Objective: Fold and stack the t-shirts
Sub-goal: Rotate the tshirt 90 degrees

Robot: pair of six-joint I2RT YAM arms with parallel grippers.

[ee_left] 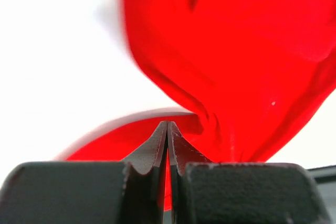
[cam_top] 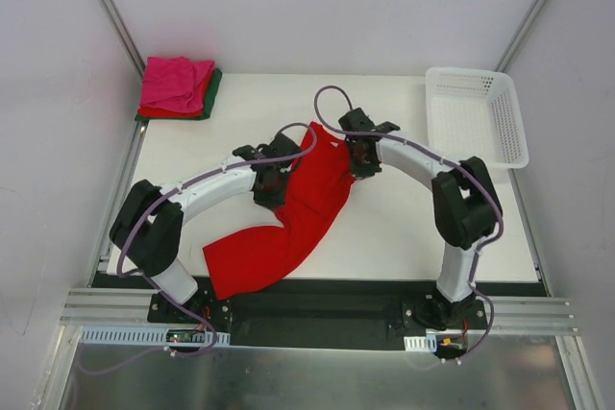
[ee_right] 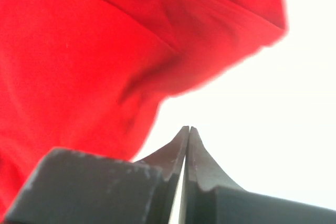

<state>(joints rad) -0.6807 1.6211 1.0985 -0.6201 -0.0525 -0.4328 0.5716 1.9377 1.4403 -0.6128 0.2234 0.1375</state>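
A large bright red t-shirt [cam_top: 307, 204] lies rumpled on the white table, running diagonally from the near left up to the middle. My left gripper [cam_top: 272, 178] is at its left edge, jaws shut [ee_left: 168, 124]. Red cloth [ee_left: 236, 51] lies past the tips and shows through the slit behind them; I cannot tell whether any is pinched. My right gripper [cam_top: 357, 158] is beside the shirt's upper right corner, shut [ee_right: 188, 128] with only white table in its slit and the cloth [ee_right: 79, 51] to its left. Folded t-shirts [cam_top: 178, 85], magenta over red and dark green, are stacked at the far left corner.
A white lattice basket [cam_top: 476, 117] stands at the table's far right with nothing showing inside. Bare tabletop [cam_top: 413, 228] lies to the right of the shirt. Grey walls and metal rails close in the table's sides.
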